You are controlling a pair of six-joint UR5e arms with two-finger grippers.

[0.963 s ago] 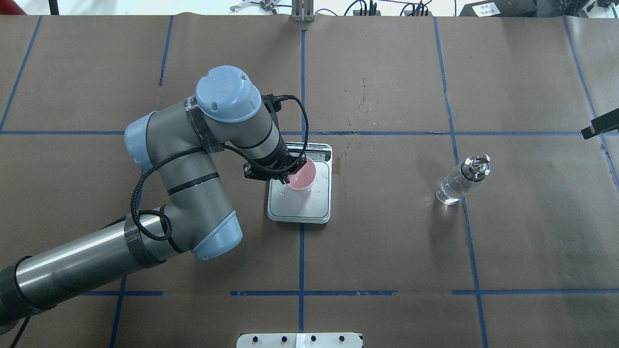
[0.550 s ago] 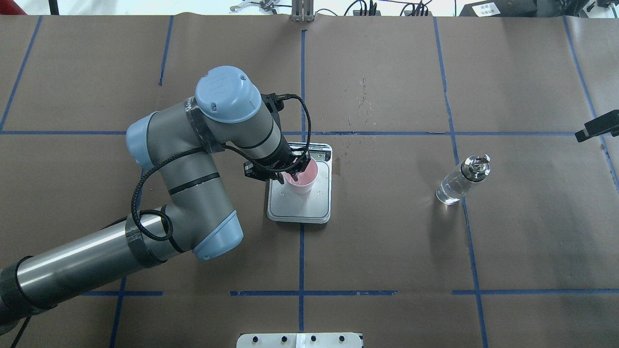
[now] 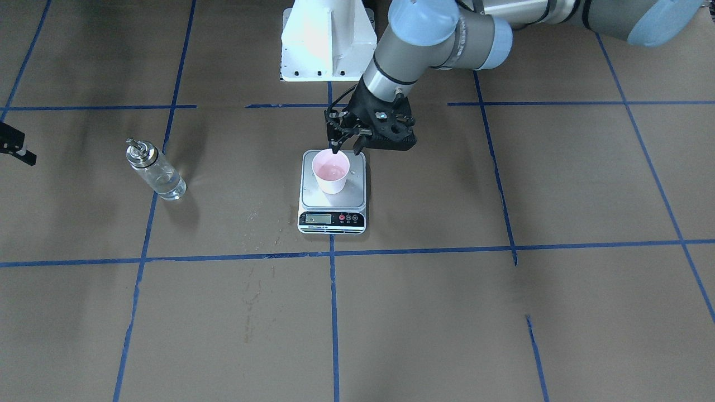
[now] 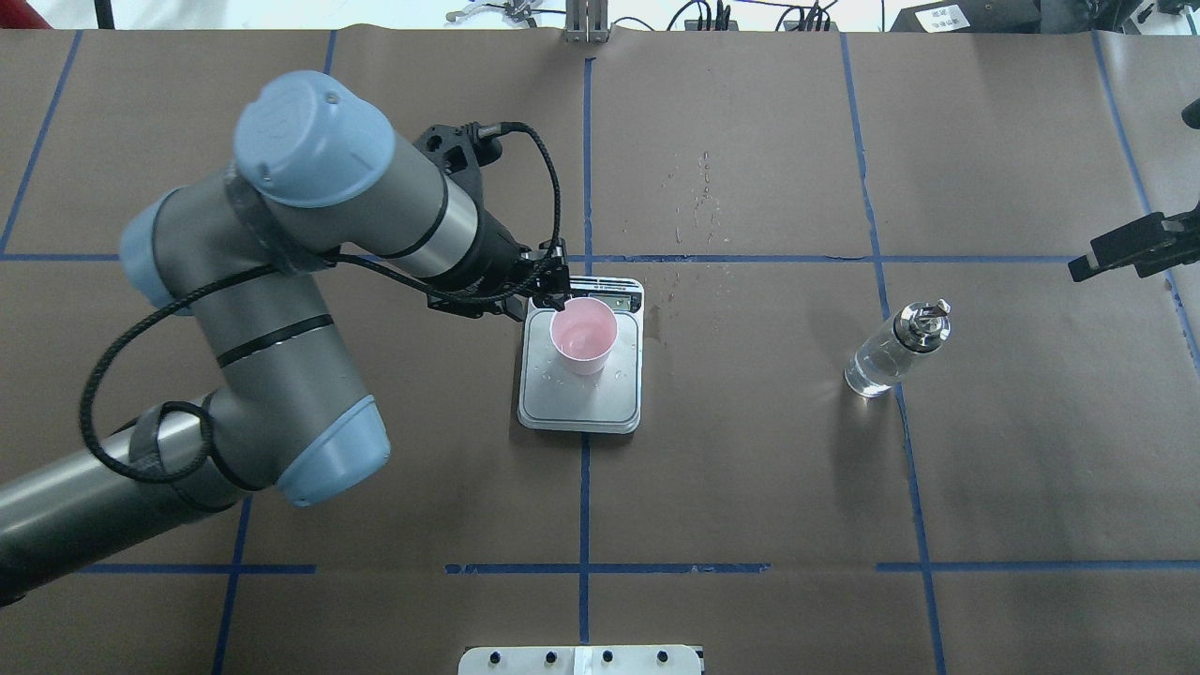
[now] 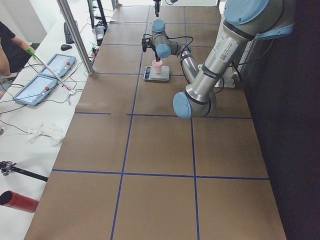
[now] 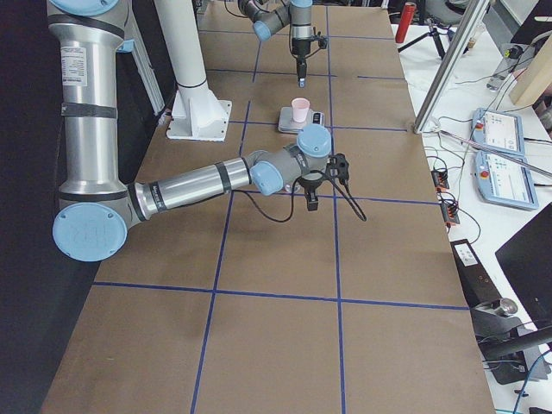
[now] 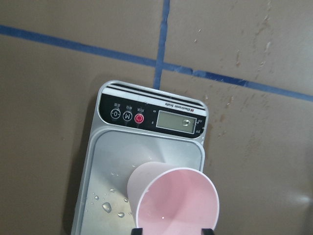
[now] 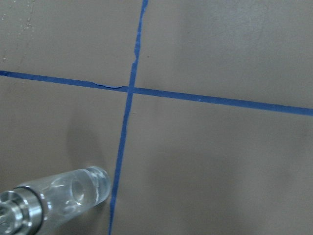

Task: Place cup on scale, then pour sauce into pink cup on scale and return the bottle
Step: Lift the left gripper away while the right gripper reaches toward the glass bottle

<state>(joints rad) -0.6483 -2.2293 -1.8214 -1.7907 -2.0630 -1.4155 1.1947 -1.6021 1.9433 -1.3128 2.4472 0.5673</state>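
The pale pink cup (image 4: 583, 336) stands upright on the silver platform of the scale (image 4: 581, 405), towards its display end. My left gripper (image 4: 548, 286) is open and hovers just above and beside the cup's rim, not touching it. In the left wrist view its fingertips (image 7: 138, 230) flank the cup (image 7: 176, 200) at the bottom edge. The clear glass bottle (image 4: 891, 352) with its metal spout stands on the table to the right and holds a little clear liquid. My right gripper (image 4: 1120, 248) is at the far right edge, apart from the bottle, and its jaws are open.
Water drops lie on the scale platform (image 7: 110, 205) and on the brown paper beyond the scale (image 4: 698, 202). The white robot base (image 3: 327, 39) stands at the table's near side. An operators' bench with tablets (image 5: 50, 75) runs along the far side.
My left gripper let go of the cup and drew up. The cup stays on the scale. The right gripper moved in a little from the right edge.
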